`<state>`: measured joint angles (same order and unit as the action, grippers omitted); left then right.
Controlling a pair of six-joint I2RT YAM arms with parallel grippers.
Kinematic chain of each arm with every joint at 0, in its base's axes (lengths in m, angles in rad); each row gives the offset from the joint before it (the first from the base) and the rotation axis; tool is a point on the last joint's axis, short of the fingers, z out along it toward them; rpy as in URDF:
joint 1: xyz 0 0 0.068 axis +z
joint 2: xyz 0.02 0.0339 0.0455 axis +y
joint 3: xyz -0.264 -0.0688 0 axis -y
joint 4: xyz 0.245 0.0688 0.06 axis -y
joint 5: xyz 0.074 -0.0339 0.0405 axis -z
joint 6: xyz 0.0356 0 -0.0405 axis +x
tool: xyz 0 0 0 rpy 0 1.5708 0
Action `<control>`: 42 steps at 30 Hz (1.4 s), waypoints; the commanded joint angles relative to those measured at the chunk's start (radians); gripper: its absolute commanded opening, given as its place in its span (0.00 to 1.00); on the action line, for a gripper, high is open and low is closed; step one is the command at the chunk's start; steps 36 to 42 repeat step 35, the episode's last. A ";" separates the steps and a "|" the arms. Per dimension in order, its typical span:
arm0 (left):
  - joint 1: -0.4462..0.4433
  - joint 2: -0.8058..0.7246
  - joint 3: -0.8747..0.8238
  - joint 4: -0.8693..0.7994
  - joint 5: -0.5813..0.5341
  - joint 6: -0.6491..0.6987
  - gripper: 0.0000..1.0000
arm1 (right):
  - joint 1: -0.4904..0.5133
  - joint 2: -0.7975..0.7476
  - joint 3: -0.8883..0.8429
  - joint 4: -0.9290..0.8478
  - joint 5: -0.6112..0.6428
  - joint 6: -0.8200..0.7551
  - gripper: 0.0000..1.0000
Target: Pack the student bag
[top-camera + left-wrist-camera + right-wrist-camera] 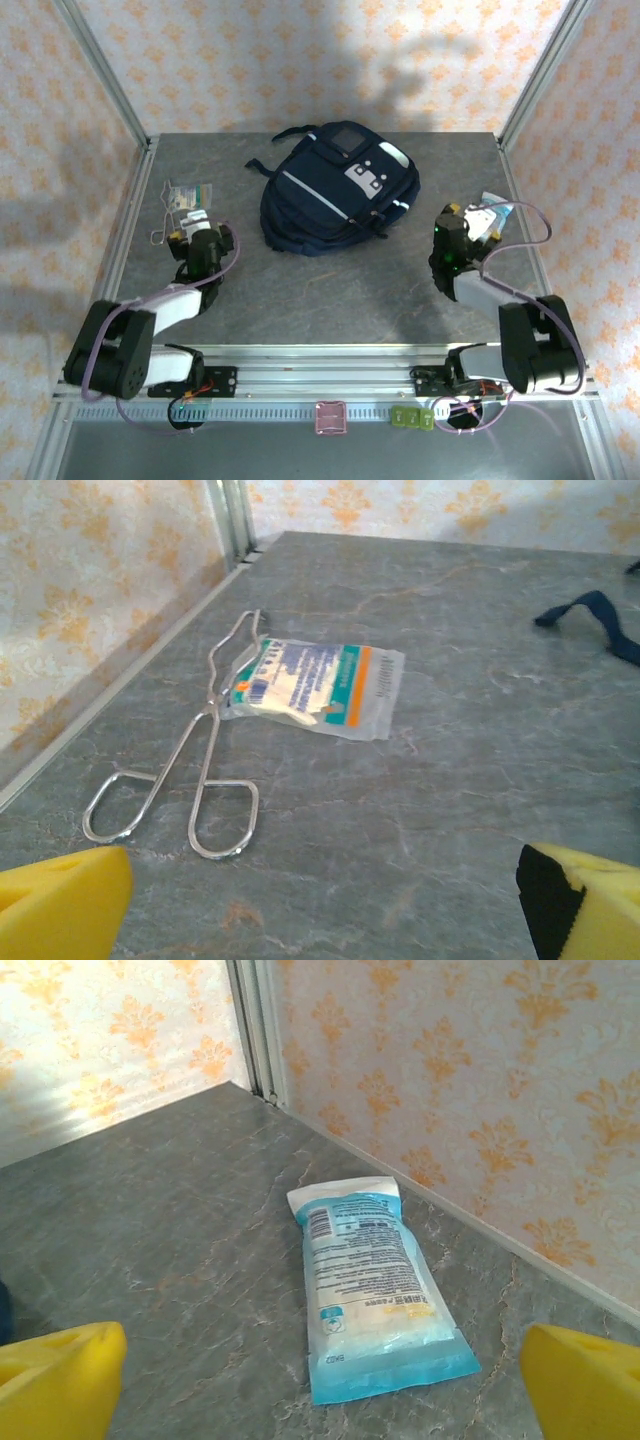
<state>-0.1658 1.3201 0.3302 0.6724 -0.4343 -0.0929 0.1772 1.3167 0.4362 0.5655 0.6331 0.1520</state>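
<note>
The navy student bag [337, 190] lies at the back middle of the table, its white patches and mesh pocket facing up, and one dark strap [598, 620] shows at the right of the left wrist view. My left gripper [187, 226] is open, low over the table, just short of metal tongs [190, 770] and a clear packet [315, 685]. My right gripper [470, 222] is open too, its yellow fingertips [58, 1375] wide apart in front of a blue and white pouch [375, 1285] lying flat by the right wall.
Patterned walls and metal frame posts [105, 70] close in the table on three sides. Bare grey tabletop [330, 290] stretches between the two arms in front of the bag. A pink square tag [329, 417] and green clips [409, 418] sit on the front rail.
</note>
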 commanded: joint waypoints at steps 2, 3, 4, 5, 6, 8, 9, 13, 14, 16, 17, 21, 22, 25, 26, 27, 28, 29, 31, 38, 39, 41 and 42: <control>0.011 0.111 -0.036 0.423 -0.054 0.092 0.99 | -0.015 0.066 -0.094 0.312 -0.025 -0.036 1.00; 0.010 0.121 -0.019 0.405 -0.072 0.090 1.00 | -0.019 0.080 -0.123 0.379 -0.051 -0.044 1.00; 0.013 0.129 -0.020 0.414 -0.060 0.099 1.00 | -0.021 0.089 -0.132 0.416 -0.071 -0.069 1.00; 0.014 0.150 -0.042 0.507 -0.036 0.119 1.00 | -0.024 0.087 -0.128 0.414 -0.093 -0.079 1.00; 0.017 0.183 -0.059 0.564 -0.032 0.124 1.00 | -0.026 0.099 -0.148 0.483 -0.101 -0.100 1.00; 0.022 0.189 -0.055 0.545 -0.024 0.120 1.00 | -0.055 0.142 -0.190 0.607 -0.153 -0.101 1.00; 0.028 0.174 -0.042 0.500 -0.012 0.103 1.00 | -0.062 0.141 -0.177 0.578 -0.170 -0.096 1.00; 0.058 0.181 -0.038 0.496 0.068 0.095 1.00 | -0.078 0.185 -0.223 0.688 -0.435 -0.183 1.00; 0.077 0.181 -0.050 0.522 0.117 0.093 1.00 | -0.082 0.226 -0.251 0.810 -0.418 -0.186 1.00; 0.130 0.188 -0.137 0.658 0.239 0.055 1.00 | -0.089 0.193 -0.225 0.686 -0.380 -0.144 1.00; 0.140 0.241 -0.197 0.870 0.235 0.061 1.00 | -0.097 0.196 -0.219 0.689 -0.390 -0.144 1.00; 0.147 0.201 -0.133 0.660 0.176 0.017 1.00 | -0.097 0.205 -0.230 0.724 -0.389 -0.151 1.00; 0.132 0.224 -0.142 0.715 0.158 0.041 0.99 | -0.098 0.203 -0.229 0.718 -0.389 -0.150 1.00; 0.127 0.212 -0.131 0.670 0.151 0.036 0.99 | -0.097 0.201 -0.227 0.706 -0.391 -0.149 1.00; 0.127 0.220 -0.135 0.693 0.151 0.040 1.00 | -0.097 0.196 -0.223 0.694 -0.392 -0.146 1.00; 0.128 0.227 -0.140 0.715 0.150 0.047 0.99 | -0.097 0.203 -0.227 0.712 -0.393 -0.151 1.00; 0.127 0.221 -0.135 0.692 0.150 0.044 0.99 | -0.097 0.205 -0.219 0.693 -0.394 -0.151 1.00; 0.126 0.217 -0.132 0.681 0.149 0.042 0.99 | -0.099 0.208 -0.208 0.677 -0.400 -0.147 1.00; 0.124 0.225 -0.137 0.707 0.145 0.048 0.99 | -0.101 0.207 -0.209 0.680 -0.403 -0.146 1.00; 0.124 0.223 -0.137 0.704 0.150 0.050 0.99 | -0.101 0.199 -0.224 0.698 -0.404 -0.149 1.00; 0.124 0.223 -0.137 0.704 0.150 0.050 0.99 | -0.101 0.199 -0.224 0.698 -0.404 -0.149 1.00; 0.124 0.223 -0.137 0.704 0.150 0.050 0.99 | -0.101 0.199 -0.224 0.698 -0.404 -0.149 1.00; 0.124 0.223 -0.137 0.704 0.150 0.050 0.99 | -0.101 0.199 -0.224 0.698 -0.404 -0.149 1.00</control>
